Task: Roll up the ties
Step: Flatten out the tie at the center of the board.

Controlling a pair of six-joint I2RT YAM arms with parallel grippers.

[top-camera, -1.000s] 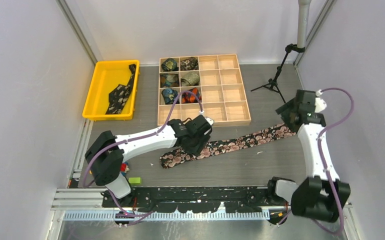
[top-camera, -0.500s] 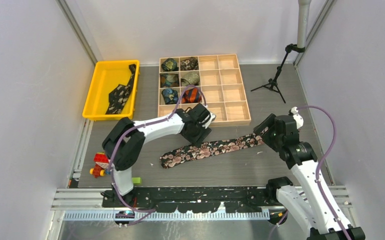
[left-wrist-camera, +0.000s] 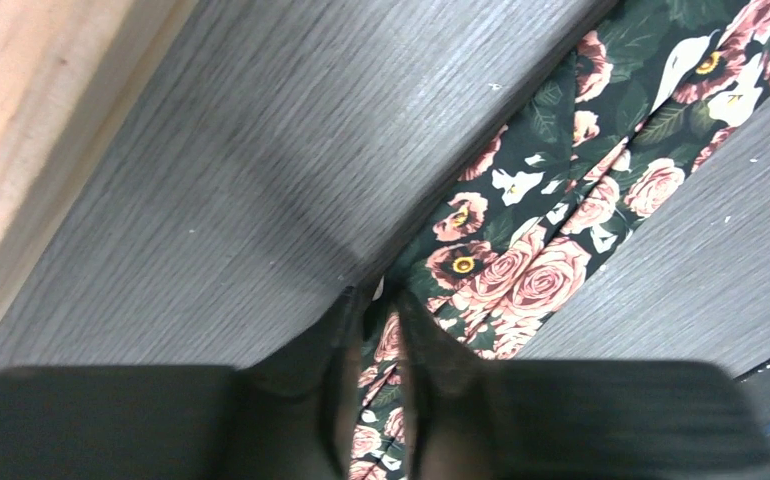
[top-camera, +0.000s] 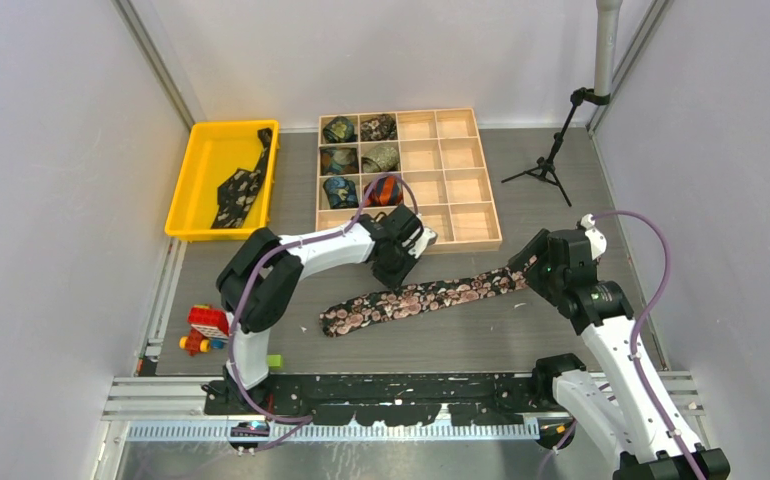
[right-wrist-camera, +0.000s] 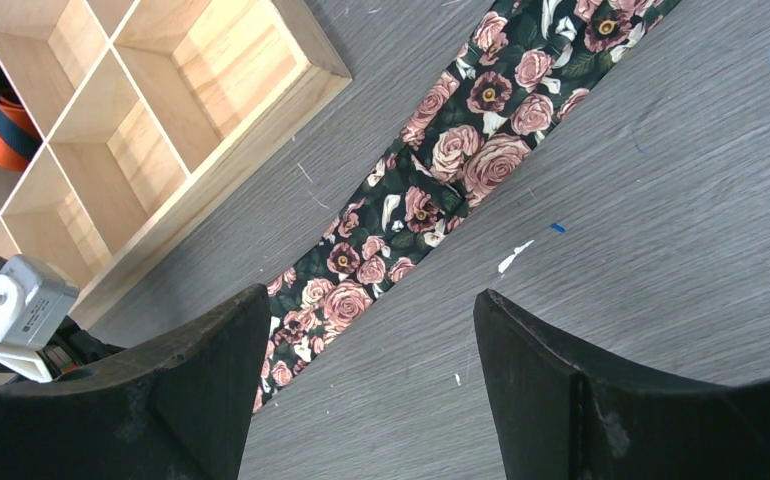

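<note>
Left fingers [left-wrist-camera: 306, 400] now pinched, one floral tie [left-wrist-camera: 551, 270]

our left arm [top-camera: 321, 250] reaches right, left gripper [left-wrist-camera: 376, 296] pinched nearly closed | our right gripper [right-wrist-camera: 369, 293] spread wide, angled down

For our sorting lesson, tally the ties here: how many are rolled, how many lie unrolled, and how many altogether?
Rolled ties in the wooden box: 6
Unrolled: 2, the floral tie on the table and the dark tie in the yellow tray
Total: 8
</note>
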